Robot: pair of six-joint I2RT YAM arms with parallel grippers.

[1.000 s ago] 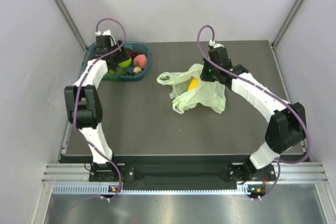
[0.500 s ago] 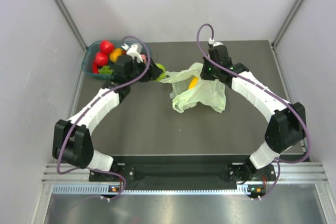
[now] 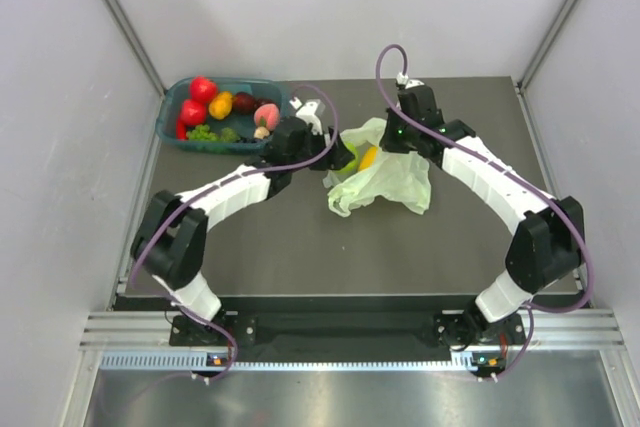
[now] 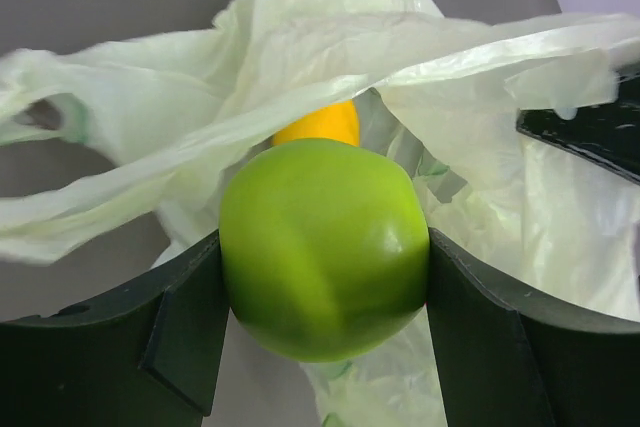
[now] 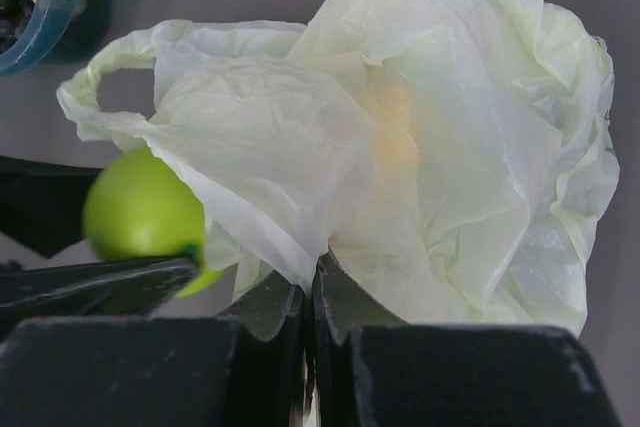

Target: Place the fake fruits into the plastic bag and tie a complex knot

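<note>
With the left gripper [image 4: 326, 332], clamped a round green fruit [image 4: 318, 237] between both dark fingers [image 4: 180, 337], jaws spread wide around it. Swung it away from the teal basket [image 3: 172, 133], hovered over a second before, past the bare stretch of table [image 3: 300, 247] crossed half a second before, right up to the open mouth of the plastic bag [image 5: 440, 137]. Held it at the bag's left edge, just in front of a yellow-orange fruit [image 4: 322, 125] already lying inside under the thin film. Hid, in the top view, the loop handle seen plainly a second before. With the right gripper [image 5: 312, 292], pinched a fold of the bag's rim, jaws fully together on the plastic; showed no shift of that arm across the three moments. Left the bag crumpled in the same spot at the middle of the table, handles loose. Uncovered the basket at the far left corner by moving the left arm off it: red fruits [image 3: 203, 88], an orange one [image 3: 221, 104], a dark one [image 3: 243, 102], a pink one [image 3: 266, 114] and something green [image 3: 203, 133] inside.
</note>
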